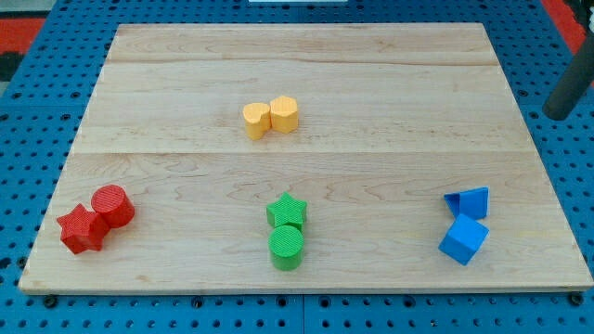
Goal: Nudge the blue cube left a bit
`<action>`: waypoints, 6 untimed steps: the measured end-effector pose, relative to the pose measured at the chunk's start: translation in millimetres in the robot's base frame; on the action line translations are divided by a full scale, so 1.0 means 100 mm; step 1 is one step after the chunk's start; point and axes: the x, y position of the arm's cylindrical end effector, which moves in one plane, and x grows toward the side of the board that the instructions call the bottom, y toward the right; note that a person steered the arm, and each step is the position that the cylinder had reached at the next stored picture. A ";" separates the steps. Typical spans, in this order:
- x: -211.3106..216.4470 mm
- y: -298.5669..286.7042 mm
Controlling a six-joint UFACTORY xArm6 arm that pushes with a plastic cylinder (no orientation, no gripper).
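— Looking for the blue cube [463, 239]: where is it?
— Near the table's [297, 56] lower right corner, touching a blue triangular block [468, 201] just above it.
— And my tip?
— Only a dark rod [571, 88] shows at the view's right edge, off the table; its end is visible, but the tool's state cannot be told.
— Other blocks?
— Yellow pair [270, 116] top centre, green pair [287, 232] bottom centre, red pair [96, 218] bottom left.

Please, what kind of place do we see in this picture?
Probably a robot test bench in a lab, not a home. A wooden board lies on a blue perforated base, with small coloured blocks set in pairs, such as the blue cube. My tip shows at the right edge.
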 end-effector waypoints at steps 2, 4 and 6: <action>0.00 0.09; 0.99 -0.06; 1.90 -1.08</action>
